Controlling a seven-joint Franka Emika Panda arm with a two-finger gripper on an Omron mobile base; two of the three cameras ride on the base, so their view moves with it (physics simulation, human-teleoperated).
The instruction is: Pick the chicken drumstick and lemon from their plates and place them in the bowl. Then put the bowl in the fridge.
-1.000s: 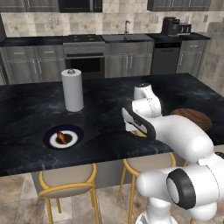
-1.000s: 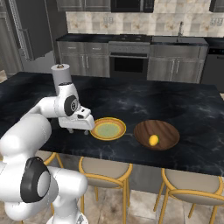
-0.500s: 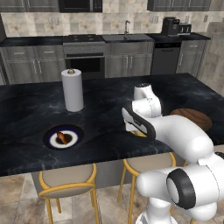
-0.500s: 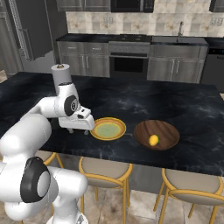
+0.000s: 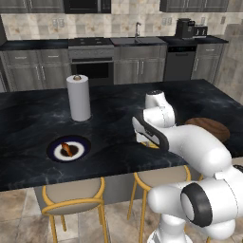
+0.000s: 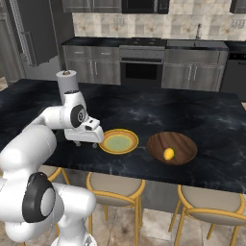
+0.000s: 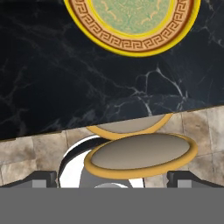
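The chicken drumstick [image 5: 69, 150] lies on the blue-rimmed plate [image 5: 57, 146] at the left of the black island counter. The lemon [image 6: 168, 153] rests inside the brown wooden bowl [image 6: 180, 140], which sits right of the yellow-orange plate [image 6: 118, 142]; that plate holds nothing. My gripper [image 6: 89, 143] hangs just left of the yellow plate, low over the counter's front edge, pointing down. In the hand view its fingertips [image 7: 43, 179] stand far apart with nothing between them, and the yellow plate's rim [image 7: 131, 44] is at the top. The dark grey fridge [image 6: 43, 33] stands at the far left.
A white paper towel roll [image 5: 78, 97] stands upright behind the blue plate. Yellow-framed stools [image 7: 140, 151] line the counter's near side. An oven [image 6: 140, 69], grey cabinets and a sink run along the back wall.
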